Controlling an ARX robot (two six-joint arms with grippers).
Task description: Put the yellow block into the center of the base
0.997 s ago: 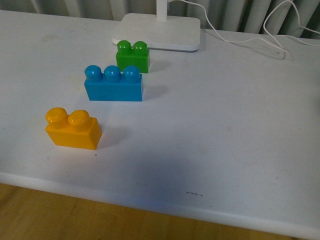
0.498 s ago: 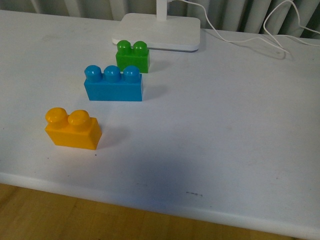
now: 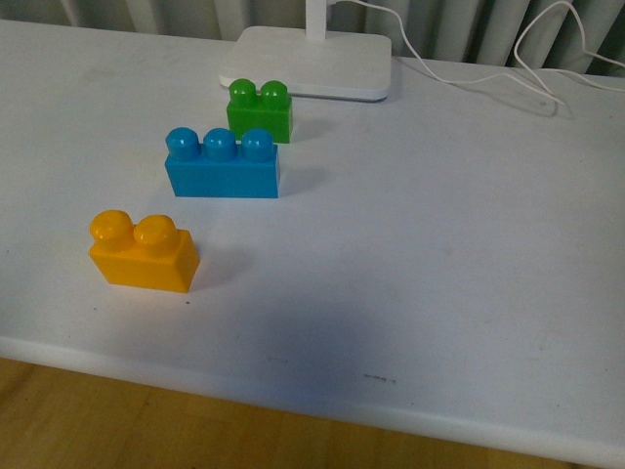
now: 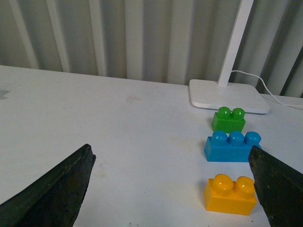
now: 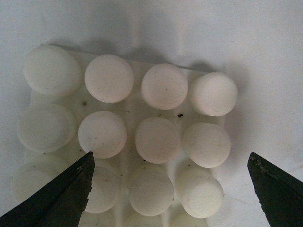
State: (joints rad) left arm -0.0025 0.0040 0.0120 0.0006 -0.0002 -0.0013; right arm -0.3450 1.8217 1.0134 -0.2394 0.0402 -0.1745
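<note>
Both spread: left hand (image 4: 169, 150), right hand (image 5: 170, 158); base (image 5: 164, 86) only in right wrist view, yellow block (image 3: 144, 256) elsewhere

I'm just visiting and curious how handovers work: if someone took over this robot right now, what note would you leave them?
Left claw: open, empty, facing the bricks.
Right claw: open, empty, over the base, visible studs bare.
Yellow block: standing untouched on the table, nearer the front edge than the blue brick and green brick.
Done: nothing yet.
To do: grasp the yellow block, carry it over, press it onto the base's centre studs.
</note>
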